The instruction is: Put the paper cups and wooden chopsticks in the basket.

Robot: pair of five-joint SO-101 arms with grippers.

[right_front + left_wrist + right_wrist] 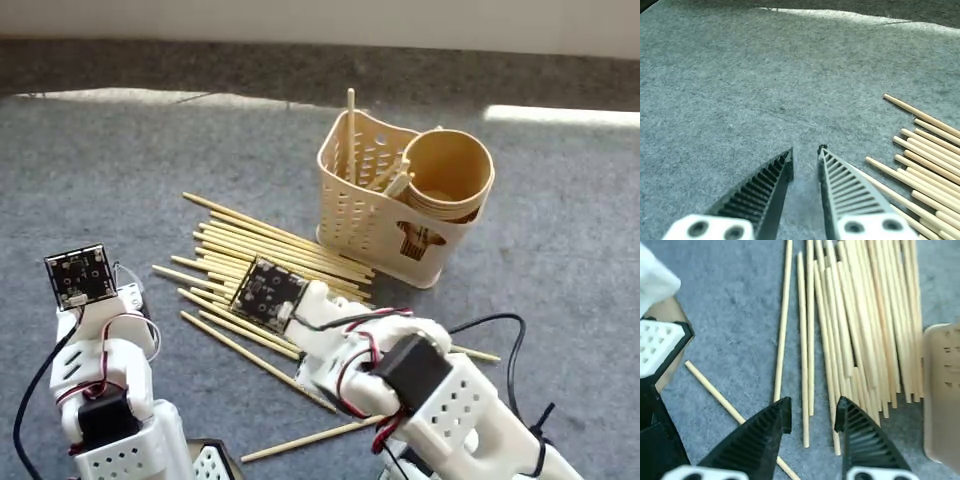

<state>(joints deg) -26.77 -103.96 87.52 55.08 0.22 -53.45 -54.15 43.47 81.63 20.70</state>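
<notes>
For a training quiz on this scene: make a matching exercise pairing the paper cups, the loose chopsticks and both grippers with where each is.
1 paper cups
2 loose chopsticks
3 left gripper
4 right gripper

A open above bare grey carpet
B nested inside the basket
C lying on the carpet beside the basket
D open above the chopsticks' ends

Pairs: 1-B, 2-C, 3-A, 4-D.

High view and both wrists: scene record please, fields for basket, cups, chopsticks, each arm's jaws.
surface: grey carpet
basket: upright on the carpet, next to the pile
cups: stacked, inside the basket
chopsticks: most lie loose on the carpet beside the basket; a few stand in the basket
left jaws: open, empty, over bare carpet beside the pile
right jaws: open, empty, above the chopstick ends
</notes>
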